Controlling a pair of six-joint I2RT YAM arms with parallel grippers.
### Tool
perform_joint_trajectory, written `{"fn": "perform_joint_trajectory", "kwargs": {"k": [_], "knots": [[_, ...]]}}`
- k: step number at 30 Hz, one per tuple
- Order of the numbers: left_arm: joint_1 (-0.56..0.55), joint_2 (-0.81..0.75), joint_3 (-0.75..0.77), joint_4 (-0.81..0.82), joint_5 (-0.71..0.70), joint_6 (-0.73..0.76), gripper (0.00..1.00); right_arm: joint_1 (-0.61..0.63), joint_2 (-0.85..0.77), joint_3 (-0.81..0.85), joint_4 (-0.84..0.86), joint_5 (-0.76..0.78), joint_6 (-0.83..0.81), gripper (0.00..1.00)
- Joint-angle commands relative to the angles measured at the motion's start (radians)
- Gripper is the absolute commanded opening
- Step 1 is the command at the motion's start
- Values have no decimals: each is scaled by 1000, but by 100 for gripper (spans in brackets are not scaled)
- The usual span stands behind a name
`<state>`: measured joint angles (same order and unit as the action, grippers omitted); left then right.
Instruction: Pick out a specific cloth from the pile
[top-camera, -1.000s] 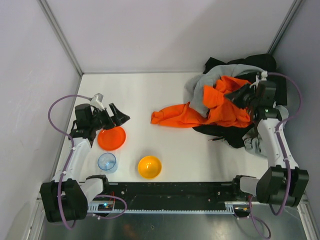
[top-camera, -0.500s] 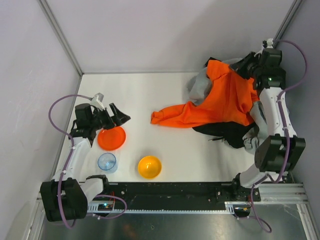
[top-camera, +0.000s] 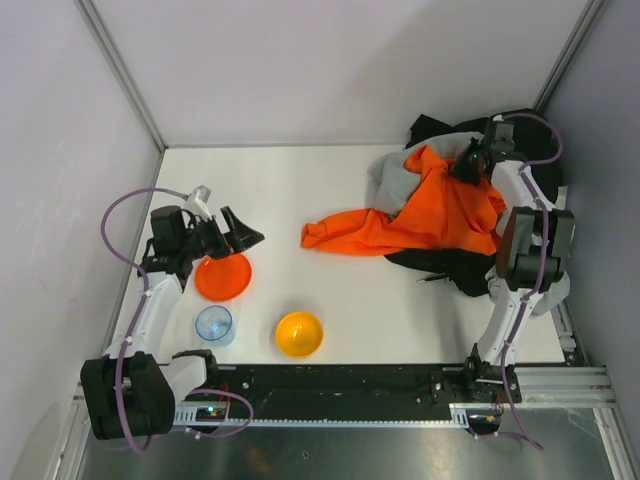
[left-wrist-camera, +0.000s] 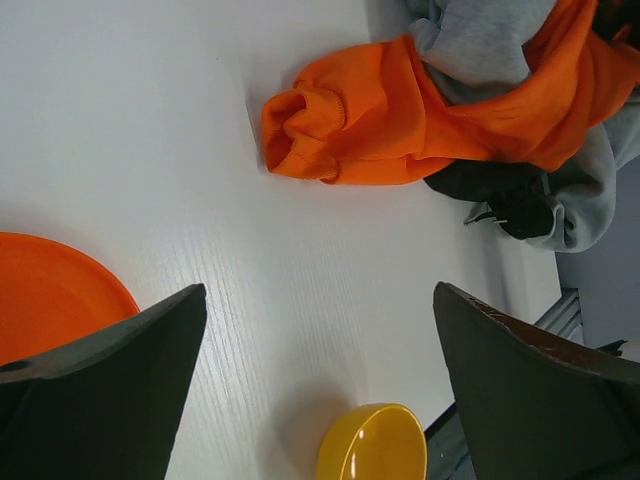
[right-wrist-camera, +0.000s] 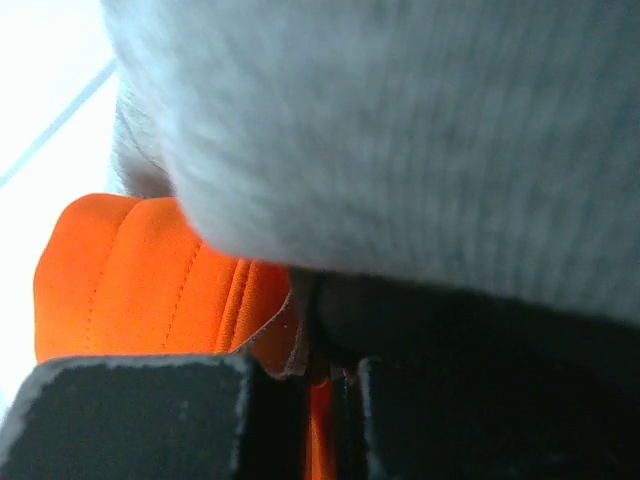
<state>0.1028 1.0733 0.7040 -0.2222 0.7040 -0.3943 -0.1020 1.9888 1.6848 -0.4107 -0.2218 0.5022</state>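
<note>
The pile (top-camera: 455, 255) of black, grey and orange garments lies at the back right. My right gripper (top-camera: 466, 166) is over it, shut on an edge of the bright orange garment (top-camera: 440, 215), which drapes from it towards the table's middle. In the right wrist view the gripper (right-wrist-camera: 320, 375) pinches orange fabric (right-wrist-camera: 130, 270) under grey fabric (right-wrist-camera: 400, 130). Black fabric (top-camera: 445, 265) shows under the orange garment; I cannot tell whether it is the small black cloth. My left gripper (top-camera: 240, 232) is open and empty above the table at the left (left-wrist-camera: 318, 295).
An orange plate (top-camera: 223, 277) lies under the left arm, with a clear blue bowl (top-camera: 214, 324) and a yellow bowl (top-camera: 299, 333) nearer the front edge. The left wrist view shows the orange sleeve end (left-wrist-camera: 300, 125) on the table.
My right gripper lifted the orange garment up towards the back wall, then came down and left a little, still holding it. The left arm has not moved.
</note>
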Motion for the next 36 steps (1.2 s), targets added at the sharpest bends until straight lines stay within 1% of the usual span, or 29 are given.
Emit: {"fn": "perform_joint_trajectory", "kwargs": {"k": [1, 6, 8, 10, 15, 21, 23, 26, 29, 36], "knots": [[11, -5, 38, 25, 47, -17, 100, -23, 142, -41, -112, 35, -46, 0], [10, -3, 36, 29, 50, -20, 100, -33, 171, -76, -118, 9, -70, 0], [9, 0, 37, 30, 50, -23, 100, -36, 155, -98, -113, -17, -76, 4], [9, -2, 39, 30, 43, -24, 100, -37, 119, -125, -106, -41, -78, 10], [8, -21, 46, 30, 3, -26, 100, -26, -42, -194, -99, -58, -103, 40], [5, -47, 65, 33, 12, -73, 100, -18, -246, -267, -106, -17, -126, 66], [4, -67, 67, 39, 7, -106, 100, -23, -303, -289, -113, -12, -130, 72], [4, -91, 63, 50, 12, -148, 100, -37, -389, -317, -120, -16, -132, 77], [5, -115, 48, 62, 33, -162, 100, -50, -465, -353, -126, -23, -132, 80], [6, -166, -7, 91, 56, -167, 100, -68, -672, -447, -135, -33, -141, 93]]}}
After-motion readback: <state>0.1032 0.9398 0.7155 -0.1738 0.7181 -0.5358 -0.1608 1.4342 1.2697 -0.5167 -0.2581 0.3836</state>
